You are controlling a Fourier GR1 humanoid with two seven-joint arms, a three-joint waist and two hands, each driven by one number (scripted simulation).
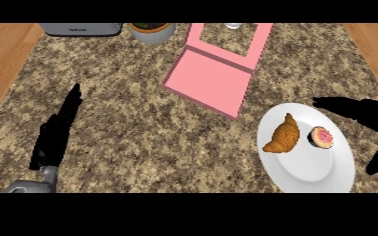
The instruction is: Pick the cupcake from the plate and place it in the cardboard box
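White plate [310, 170] at the near right carries the cupcake [321, 137] just beside a croissant [283, 134], so the open, straight-fingered right hand [347, 107] risks knocking the pastry; the pink box [210, 82] lies apart, and the left hand [59, 125] rests open.

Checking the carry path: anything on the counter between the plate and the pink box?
Nothing: in the head view only bare speckled counter separates the plate, holding the cupcake and a croissant, from the pink box.
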